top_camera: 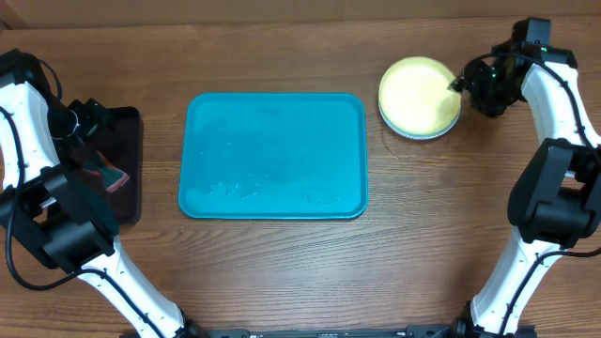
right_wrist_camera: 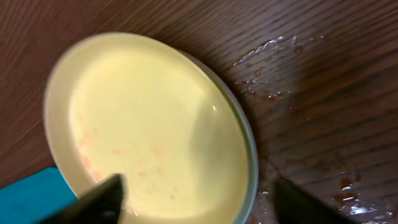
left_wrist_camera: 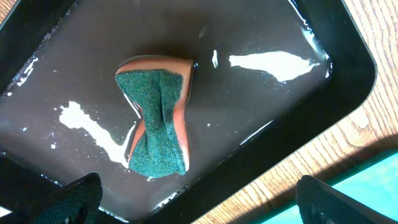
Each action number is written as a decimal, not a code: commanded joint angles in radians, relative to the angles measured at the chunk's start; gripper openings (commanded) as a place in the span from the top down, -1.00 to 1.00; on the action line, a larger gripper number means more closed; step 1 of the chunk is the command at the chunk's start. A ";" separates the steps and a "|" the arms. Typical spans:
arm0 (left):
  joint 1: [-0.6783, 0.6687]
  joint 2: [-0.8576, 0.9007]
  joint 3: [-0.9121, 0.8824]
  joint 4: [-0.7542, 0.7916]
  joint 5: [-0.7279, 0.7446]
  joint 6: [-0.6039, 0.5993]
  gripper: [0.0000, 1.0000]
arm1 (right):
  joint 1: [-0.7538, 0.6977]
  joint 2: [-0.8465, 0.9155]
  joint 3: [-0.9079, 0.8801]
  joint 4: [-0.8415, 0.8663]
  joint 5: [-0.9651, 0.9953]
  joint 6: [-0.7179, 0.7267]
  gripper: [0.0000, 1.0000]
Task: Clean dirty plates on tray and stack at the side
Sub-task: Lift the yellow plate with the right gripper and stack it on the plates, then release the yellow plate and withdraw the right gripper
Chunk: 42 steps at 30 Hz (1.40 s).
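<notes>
The turquoise tray (top_camera: 274,156) lies at the table's middle with no plates on it, only wet streaks. The yellow-green plate (top_camera: 419,97) tops a stack to the tray's right; a light blue rim (right_wrist_camera: 249,149) shows beneath it. Faint red-orange smears mark the yellow plate (right_wrist_camera: 155,130). Any white plate is hidden. My right gripper (right_wrist_camera: 196,202) is open just above the stack's right edge, holding nothing. My left gripper (left_wrist_camera: 199,202) is open over the black tray's (left_wrist_camera: 323,99) edge, above a green-and-orange sponge (left_wrist_camera: 157,115) lying in it.
The small black tray (top_camera: 127,164) with the sponge sits at the far left, holding shallow water. Water drops and reddish specks (right_wrist_camera: 273,93) lie on the wood beside the plate stack. A corner of the turquoise tray (right_wrist_camera: 28,196) shows left of the stack.
</notes>
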 commanded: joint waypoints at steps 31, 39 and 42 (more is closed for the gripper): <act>0.002 -0.013 0.019 0.001 0.007 -0.006 -1.00 | 0.345 -0.351 0.008 -0.555 0.006 -0.014 -1.00; 0.002 -0.013 0.019 0.001 0.007 -0.006 -1.00 | 0.271 -0.397 0.010 -0.483 -0.061 -0.098 -1.00; 0.002 -0.013 0.019 0.001 0.007 -0.006 -1.00 | 0.262 -0.466 0.000 -0.360 -0.045 -0.204 -1.00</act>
